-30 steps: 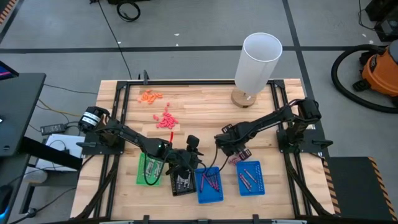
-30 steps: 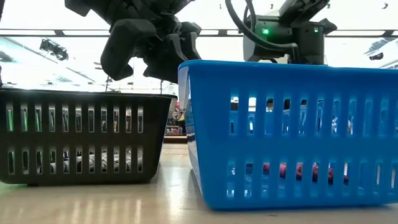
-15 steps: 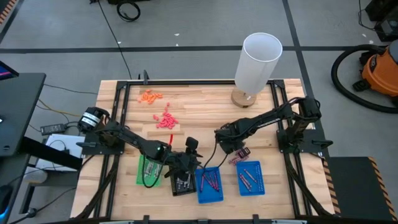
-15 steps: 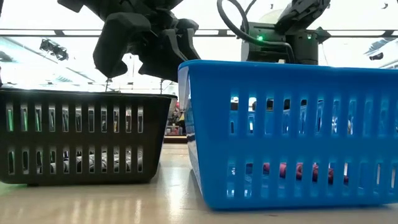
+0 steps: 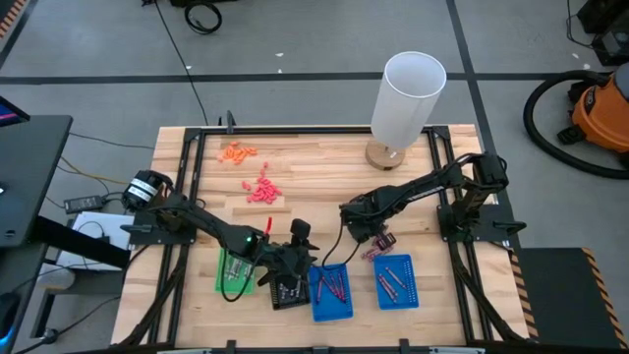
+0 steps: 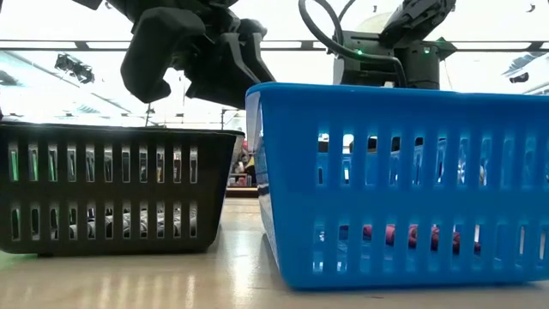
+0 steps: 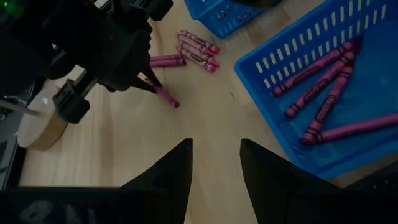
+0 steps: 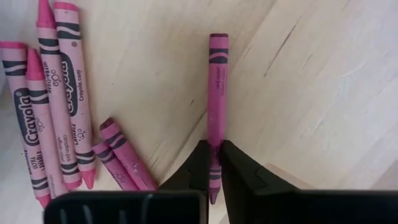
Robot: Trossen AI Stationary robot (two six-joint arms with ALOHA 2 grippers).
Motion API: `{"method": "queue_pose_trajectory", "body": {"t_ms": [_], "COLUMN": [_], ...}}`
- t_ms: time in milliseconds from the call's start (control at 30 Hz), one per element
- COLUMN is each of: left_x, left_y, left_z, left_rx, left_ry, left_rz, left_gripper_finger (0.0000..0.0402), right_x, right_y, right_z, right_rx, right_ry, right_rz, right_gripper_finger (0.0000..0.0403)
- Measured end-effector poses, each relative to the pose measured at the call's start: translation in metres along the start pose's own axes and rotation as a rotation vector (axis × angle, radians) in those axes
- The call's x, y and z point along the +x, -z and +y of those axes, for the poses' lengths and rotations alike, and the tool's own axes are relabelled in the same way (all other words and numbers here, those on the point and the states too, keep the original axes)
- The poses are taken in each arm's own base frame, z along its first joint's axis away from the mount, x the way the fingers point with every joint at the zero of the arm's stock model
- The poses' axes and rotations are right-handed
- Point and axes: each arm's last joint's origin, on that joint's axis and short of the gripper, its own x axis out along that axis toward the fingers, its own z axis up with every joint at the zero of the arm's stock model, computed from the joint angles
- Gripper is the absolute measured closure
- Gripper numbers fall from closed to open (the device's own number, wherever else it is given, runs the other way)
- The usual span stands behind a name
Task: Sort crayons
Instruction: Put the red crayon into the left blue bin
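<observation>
**Desk:** What's the scene, biggest thing first?

**Photographer:** A wooden table [image 5: 324,172] with a tall white tube [image 5: 408,98] at its far edge. Nearer, four small trays in a row: green [image 5: 224,280], black [image 5: 287,291] and two blue. The right pincer [image 8: 215,160] sits between the two blue trays and a little beyond them, closed on one magenta crayon [image 8: 217,93] lying flat on the wood.

**Desk:** And the rest of the crayons?

**Photographer:** A loose bunch of pink-magenta ones [image 8: 53,99] lies just beside that pincer. More rest in the blue tray [image 7: 323,93] near the left pincer [image 7: 214,171], and a second blue tray [image 5: 396,280] holds others.

**Desk:** The left pincer?

**Photographer:** Fingers parted, nothing between them, hanging over the black and blue trays.

**Desk:** How will the crayon handle?

**Photographer:** My guess: light, stiff, waxy, paper-wrapped, so it likely grips well but could snap under a hard squeeze. The fingers pinch it near one end, so it may swing when lifted; nearer the middle looks the safer hold.
</observation>
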Motion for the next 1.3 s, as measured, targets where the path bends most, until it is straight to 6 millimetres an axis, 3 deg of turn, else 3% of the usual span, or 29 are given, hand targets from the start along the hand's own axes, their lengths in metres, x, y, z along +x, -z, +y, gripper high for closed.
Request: {"method": "queue_pose_trajectory", "body": {"t_ms": [167,533,867,1067,1300], "left_x": [0.000,0.002,0.007,0.013,0.017], "left_y": [0.001,0.008,0.010,0.010,0.014], "left_z": [0.000,0.002,0.015,0.030,0.039], "left_rx": [-0.021,-0.014,-0.176,-0.225,-0.266], "left_ry": [0.002,0.005,-0.064,-0.141,-0.156], "left_rz": [0.008,0.070,0.077,0.053,0.061], "left_gripper_finger": [0.0258,0.0258,0.0234,0.0201,0.0198], "right_x": [-0.006,-0.047,-0.056,-0.058,-0.071], "right_y": [0.000,-0.017,-0.034,-0.039,-0.051], "right_z": [-0.001,-0.007,0.008,0.008,0.010], "right_rx": [0.001,0.013,0.033,0.135,0.195], "right_ry": [0.048,0.148,0.141,0.141,0.159], "right_rz": [0.001,-0.104,-0.185,-0.235,-0.298], "right_gripper_finger": [0.0373,0.0371,0.0371,0.0371,0.0371]}}
